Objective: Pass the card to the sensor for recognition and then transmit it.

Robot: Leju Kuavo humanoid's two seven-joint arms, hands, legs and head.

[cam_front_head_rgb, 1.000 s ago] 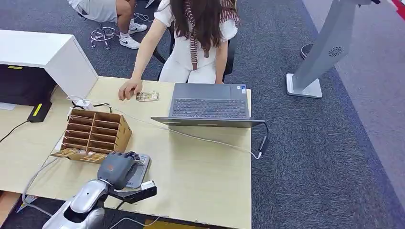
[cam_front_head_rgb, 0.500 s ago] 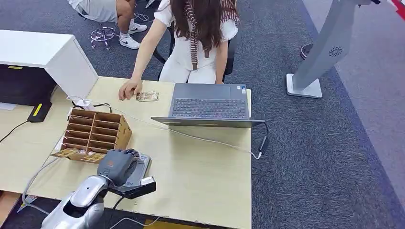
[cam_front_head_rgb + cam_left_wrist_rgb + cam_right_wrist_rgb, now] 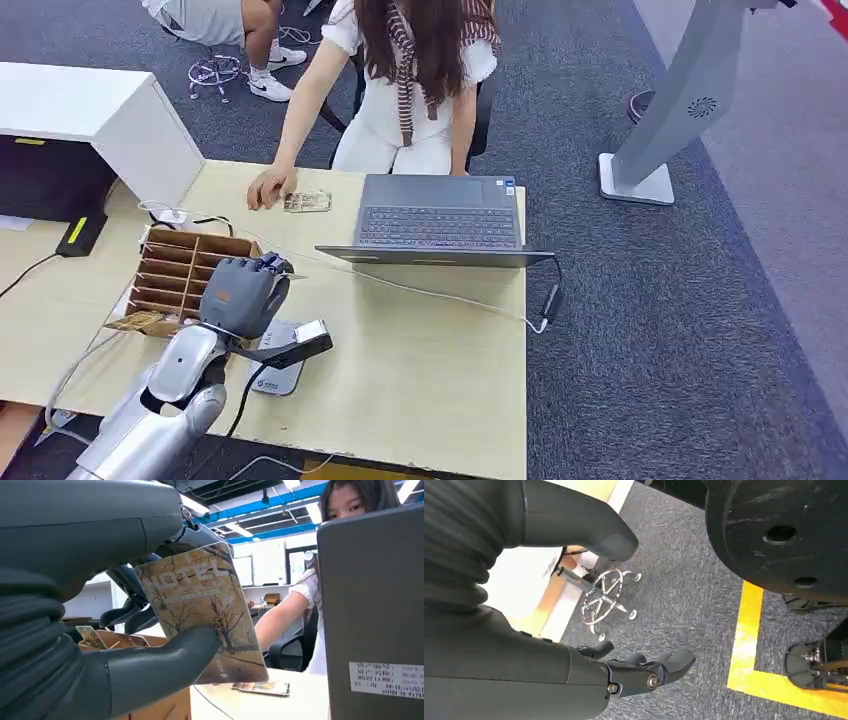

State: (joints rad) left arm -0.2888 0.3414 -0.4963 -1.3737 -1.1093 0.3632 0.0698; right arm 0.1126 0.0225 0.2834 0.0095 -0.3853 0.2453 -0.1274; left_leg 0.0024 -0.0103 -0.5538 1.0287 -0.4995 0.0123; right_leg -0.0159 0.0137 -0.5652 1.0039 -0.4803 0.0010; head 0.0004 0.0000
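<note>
The left hand point(image 3: 240, 293) grasped the card point(image 3: 202, 607), thumb pressed on its printed face and darker fingers point(image 3: 131, 582) behind it, so that the card stood nearly upright above the desk point(image 3: 420, 370). The right hand point(image 3: 644, 672) hung beside the body over the carpet, released, fingers apart and holding nothing. Just beneath and slightly nearer than the left hand lay the sensor point(image 3: 280, 372), a flat grey pad, apart from the card. Beside the hand stood the cardboard rack point(image 3: 185, 278) of slots, with further cards at its near edge. Beyond ran a white cable, then the laptop point(image 3: 438, 218), and at the far edge a second card point(image 3: 307, 201) lay touching the person's hand point(image 3: 268, 186).

Judged from this position, the step in hand was the transfer toward the person. To do it well, the pinch should be kept firm, the card carried high enough to pass the rack and cable, and its free edge offered outward near the person's hand before any loosening.
</note>
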